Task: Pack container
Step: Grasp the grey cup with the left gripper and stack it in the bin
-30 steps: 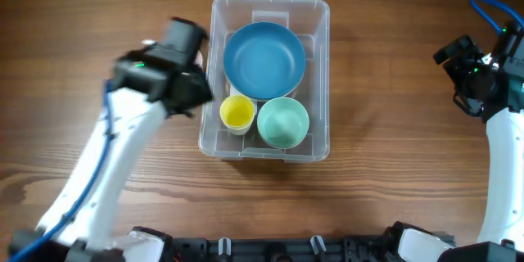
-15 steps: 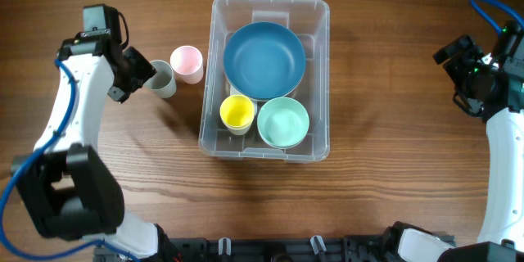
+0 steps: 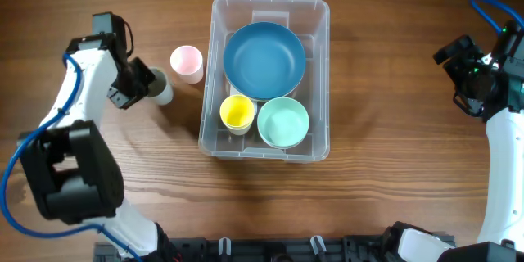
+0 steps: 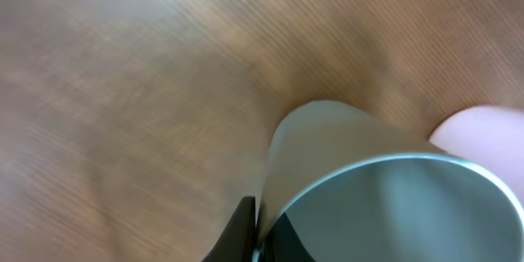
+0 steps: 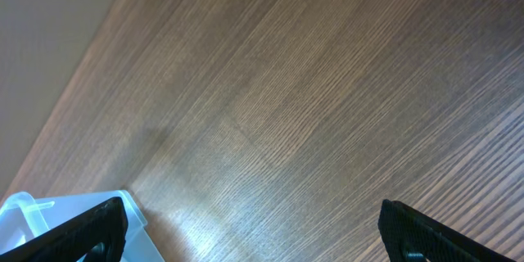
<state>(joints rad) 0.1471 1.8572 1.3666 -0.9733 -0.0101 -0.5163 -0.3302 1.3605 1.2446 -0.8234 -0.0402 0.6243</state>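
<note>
**Clear container [image 3: 321, 74] sits at the centre of the wooden table [image 3: 393, 180], holding a blue bowl [image 3: 264, 60], yellow cup [image 3: 237, 112] and mint bowl [image 3: 283, 122].**
A pink cup [image 3: 187, 63] stands just left of it. Beyond, the left gripper [image 3: 141, 88] meets a grey cup [image 4: 360, 172], one finger [image 4: 241, 228] against its wall; whether it grips is unclear. The right gripper [image 5: 252, 223] gapes empty, well apart.
</note>
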